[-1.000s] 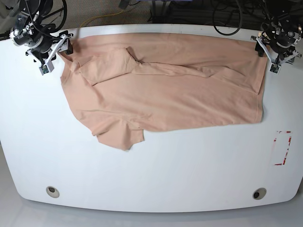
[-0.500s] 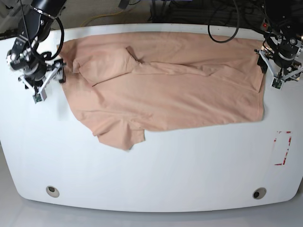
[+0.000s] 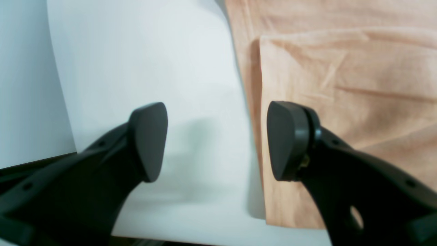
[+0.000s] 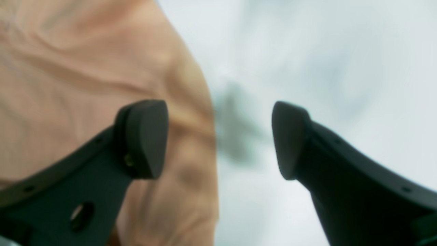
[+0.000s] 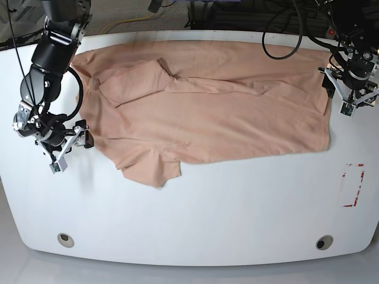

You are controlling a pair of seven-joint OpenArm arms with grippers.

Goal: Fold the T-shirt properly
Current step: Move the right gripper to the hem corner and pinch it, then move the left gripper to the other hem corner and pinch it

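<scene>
The right gripper [image 5: 66,147], on the left of the base view, has come down the side of the worktop [image 5: 195,213] over the last second, from the far corner by the collar to a spot level with the near sleeve; its jaws stand apart with nothing between them, and in its wrist view one pad hangs over the rounded cloth edge while the other is over bare white surface. The left gripper [image 5: 349,94] has made a shorter drop along the opposite side and now sits just beside the hem end, jaws likewise apart and empty; its wrist view shows one pad over a doubled layer of cloth and the other over the worktop. Between the two grippers lies the T-shirt [image 5: 207,112], peach, spread sideways with the far half already laid over so that a long ridge runs across its middle, the far sleeve [image 5: 130,81] folded inward and the near sleeve [image 5: 155,171] sticking out toward the near edge. The cloth itself has not shifted. I judge that both arms have let go after one fold and the right one is moving to a fresh grasp point at the near sleeve while the left one stays still, so the task is partly done and a second fold is still to come. Beyond the cloth the worktop is white and glossy, with two round holes [image 5: 66,239] near its front edge and a red-marked rectangle [image 5: 353,184] near the left gripper's side. Behind it are dark cables [image 5: 284,23] and a grey floor.
</scene>
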